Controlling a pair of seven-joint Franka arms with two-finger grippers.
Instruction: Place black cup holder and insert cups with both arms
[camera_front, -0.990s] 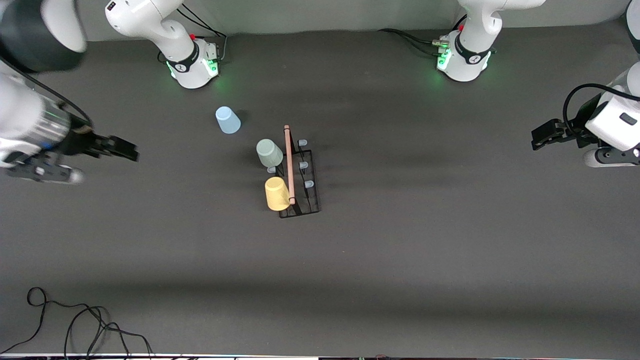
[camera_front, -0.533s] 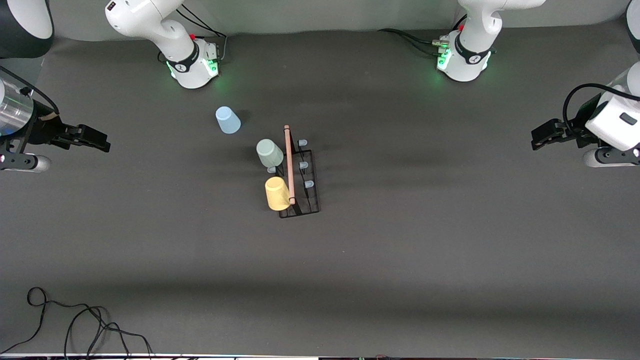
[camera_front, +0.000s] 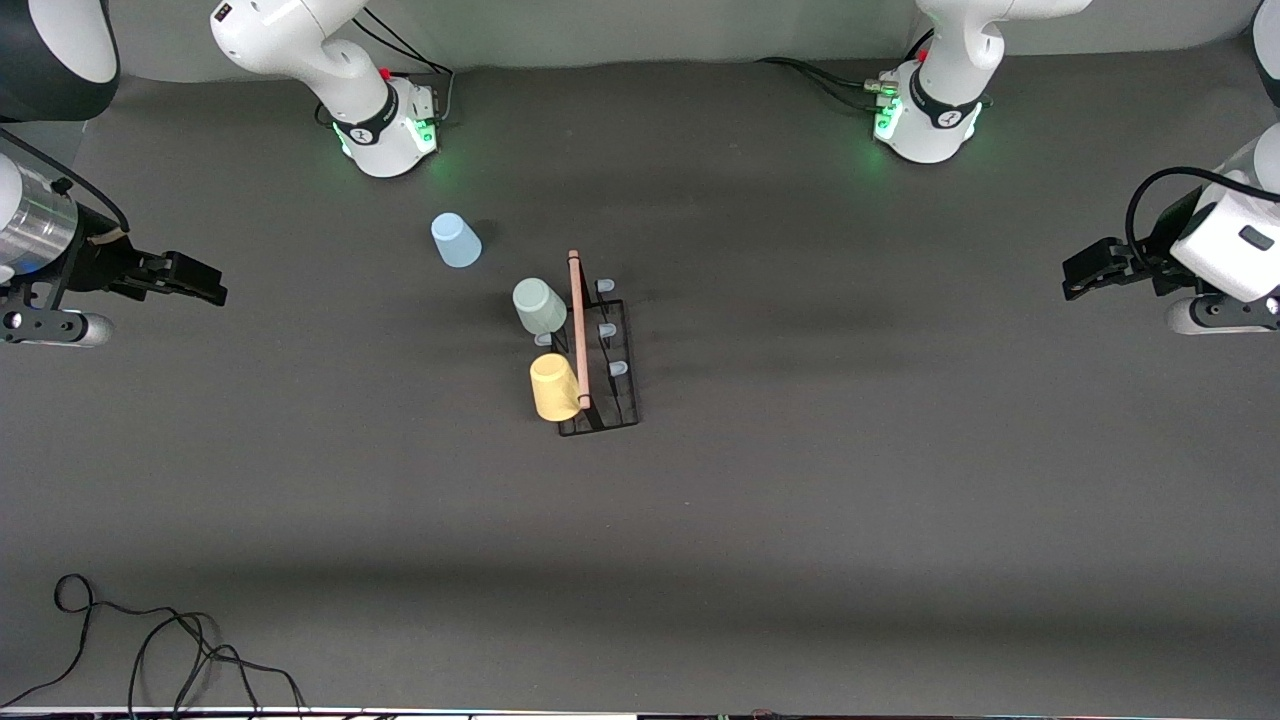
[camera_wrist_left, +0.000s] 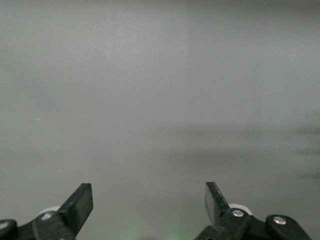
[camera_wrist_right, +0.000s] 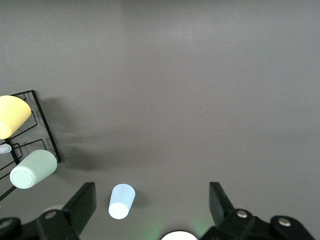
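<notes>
Black wire makes up the cup holder (camera_front: 600, 365), which stands near the middle of the dark table (camera_front: 900, 500) with its light wooden rod handle (camera_front: 577, 330) running along the top. A pale yellow cup (camera_front: 554, 388) sits on a prong at the holder's end nearer the front camera, on the side toward the right arm's end of the table. A pale mint green cup (camera_front: 539, 305) sits on a prong farther from that camera, on the same side. Three pale blue prong tips (camera_front: 606, 330) on the side toward the left arm's end carry nothing. The light blue cup (camera_front: 455, 240) stands mouth down on the table, apart from the holder, farther from the front camera and nearer the right arm's base (camera_front: 385, 125).

The right gripper (camera_front: 205, 285) hangs over the right arm's end of the table, well apart from the holder and all three cups, its fingers spread wide and holding nothing; its wrist view shows the blue cup (camera_wrist_right: 121, 201) and the holder (camera_wrist_right: 35, 130). The left gripper (camera_front: 1085, 272) hangs over the left arm's end, also well apart from the holder, fingers wide and holding nothing, with only bare table in its wrist view.
</notes>
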